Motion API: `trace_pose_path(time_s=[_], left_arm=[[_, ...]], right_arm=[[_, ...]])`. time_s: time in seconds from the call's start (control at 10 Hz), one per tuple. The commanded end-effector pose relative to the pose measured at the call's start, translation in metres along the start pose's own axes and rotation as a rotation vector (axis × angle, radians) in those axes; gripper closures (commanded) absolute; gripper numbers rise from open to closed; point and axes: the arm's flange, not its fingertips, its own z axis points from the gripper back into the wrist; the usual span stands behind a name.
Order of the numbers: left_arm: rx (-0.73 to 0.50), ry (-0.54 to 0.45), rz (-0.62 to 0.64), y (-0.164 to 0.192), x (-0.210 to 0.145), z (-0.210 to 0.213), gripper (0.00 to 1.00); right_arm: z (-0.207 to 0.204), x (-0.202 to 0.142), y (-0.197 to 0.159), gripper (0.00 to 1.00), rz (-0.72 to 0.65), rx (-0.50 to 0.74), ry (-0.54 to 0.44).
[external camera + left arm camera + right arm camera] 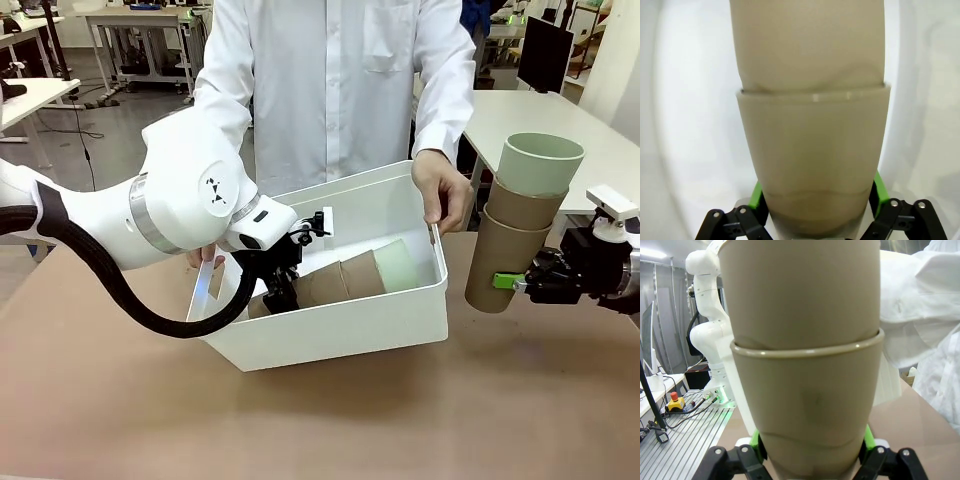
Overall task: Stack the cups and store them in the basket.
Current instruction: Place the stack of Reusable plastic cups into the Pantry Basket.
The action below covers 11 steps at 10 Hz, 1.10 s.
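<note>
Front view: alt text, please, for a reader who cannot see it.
The right claw holds a stack of three cups, mint on top, beside a white basket that a person holds tilted. The left claw reaches into the basket, at the base of a second stack lying on its side.

**Table** (330,430): a flat, matte brown surface. In the front view it spans the picture from the left edge to the right and runs from the near foreground to the far side. Nothing stands directly on it; above it a person holds the basket (330,345). This is a white rectangular plastic bin with smooth solid walls and a lipped rim, held above the table near the middle and slightly left of centre. The basket is tilted, with its mouth turned partly toward the near side. Its near lower edge is clear of the tabletop, where a soft shadow lies below. In the right wrist view the same brown tabletop (927,440) appears at lower right.
</note>
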Motion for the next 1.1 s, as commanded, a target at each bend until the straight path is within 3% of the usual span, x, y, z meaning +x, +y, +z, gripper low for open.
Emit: trace_pose_path(time_s=[0.0,0.4,0.7,1.0], left_arm=[[-0.022,-0.003,-0.017,0.0,0.003,0.005,0.0],[-0.081,-0.01,-0.028,-0.011,-0.014,0.048,0.0],[-0.107,-0.081,-0.074,-0.016,-0.03,0.103,0.0],[-0.094,-0.268,-0.095,-0.008,-0.063,0.186,0.0]], right_arm=[[0.0,0.006,-0.002,0.15,0.014,0.005,-0.006],[0.0,0.006,-0.002,0.15,0.014,0.005,-0.006],[0.0,0.006,-0.002,0.15,0.014,0.005,-0.006],[0.0,0.006,-0.002,0.15,0.014,0.005,-0.006]])
